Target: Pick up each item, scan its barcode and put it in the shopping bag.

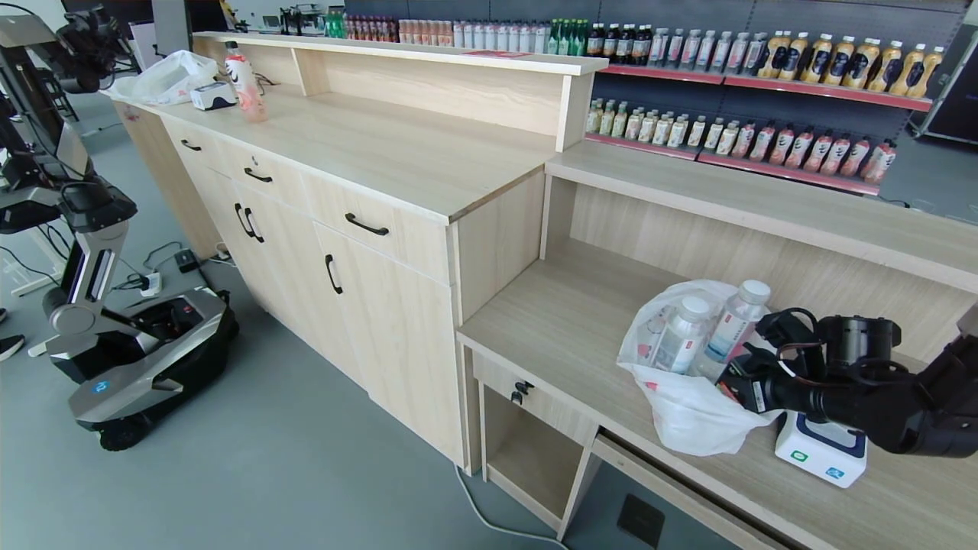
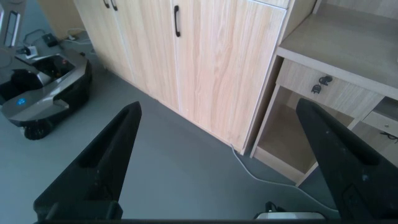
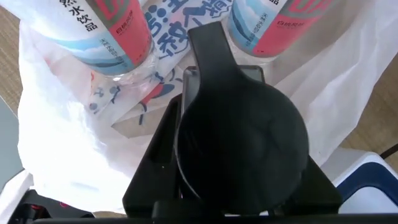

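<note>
1. Desk [image 1: 565, 321]: carries the work on my right side.
2. Bag [image 1: 688, 424]: stands near the desk's front edge with its mouth up, so items can be lowered straight in.
3. Scanner [image 1: 821, 452]: sits at the front edge, touching the bag; I judge this keeps scan-to-bag travel short.
4. Two bottles [image 1: 682, 336]: inside the bag, caps up. I judge them already bagged.
5. Right gripper [image 1: 737, 382]: at the bag's mouth, just beside the bottles. It is partly closed, most likely gripping something.
6. Left gripper [image 2: 217, 109]: spread wide, empty, hanging over the floor [image 2: 168, 143] before the cabinet [image 2: 211, 56], well apart from the bag, out of the way.
</note>
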Robot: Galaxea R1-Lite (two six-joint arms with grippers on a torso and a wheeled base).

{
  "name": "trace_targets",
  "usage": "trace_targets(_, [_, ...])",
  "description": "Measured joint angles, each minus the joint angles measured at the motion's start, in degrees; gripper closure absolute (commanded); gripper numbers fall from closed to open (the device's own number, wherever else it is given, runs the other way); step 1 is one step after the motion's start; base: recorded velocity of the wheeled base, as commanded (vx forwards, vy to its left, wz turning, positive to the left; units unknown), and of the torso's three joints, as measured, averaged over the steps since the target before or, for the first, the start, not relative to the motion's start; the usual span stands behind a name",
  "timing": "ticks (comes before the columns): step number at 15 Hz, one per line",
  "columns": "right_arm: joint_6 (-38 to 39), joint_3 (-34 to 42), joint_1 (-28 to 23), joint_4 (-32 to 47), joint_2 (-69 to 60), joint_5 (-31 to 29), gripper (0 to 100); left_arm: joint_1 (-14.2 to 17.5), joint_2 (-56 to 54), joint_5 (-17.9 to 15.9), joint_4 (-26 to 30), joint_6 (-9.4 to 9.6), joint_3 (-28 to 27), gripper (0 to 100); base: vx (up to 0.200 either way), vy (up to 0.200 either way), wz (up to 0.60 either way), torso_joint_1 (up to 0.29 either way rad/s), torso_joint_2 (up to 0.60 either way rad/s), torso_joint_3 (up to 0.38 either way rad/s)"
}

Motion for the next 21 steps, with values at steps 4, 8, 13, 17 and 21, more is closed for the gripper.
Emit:
trace_targets(4, [1.2, -0.3, 0.3, -0.3, 0.0, 0.0, 0, 0.0, 0.0, 0.0, 0.0, 0.0, 0.0, 0, 0.0, 0.0, 0.0, 0.0, 0.0, 0.0])
trace_targets(8, [1.2, -0.1, 0.4, -0.3, -0.8, 0.0, 0, 0.0, 0.0, 0.0, 0.0, 0.0, 0.0, 0, 0.0, 0.0, 0.0, 0.0, 0.0, 0.0])
trace_targets(13, [1.1, 0.7, -0.5, 0.0, -3.8, 0.0, 0, 0.0, 0.0, 0.0, 0.0, 0.02, 0.0, 0, 0.0, 0.0, 0.0, 0.0, 0.0, 0.0])
trace_targets(17, [1.0, 1.4, -1.2, 1.7, -10.1, -0.2, 0, 0.0, 0.0, 0.0, 0.0, 0.0, 0.0, 0, 0.0, 0.0, 0.0, 0.0, 0.0, 0.0])
trace_targets(21, [0.0, 3.7, -2.9, 8.9, -23.5, -0.2, 0, 0.0, 0.0, 0.0, 0.0, 0.0, 0.0, 0, 0.0, 0.0, -0.15, -0.001, 0.0, 0.002])
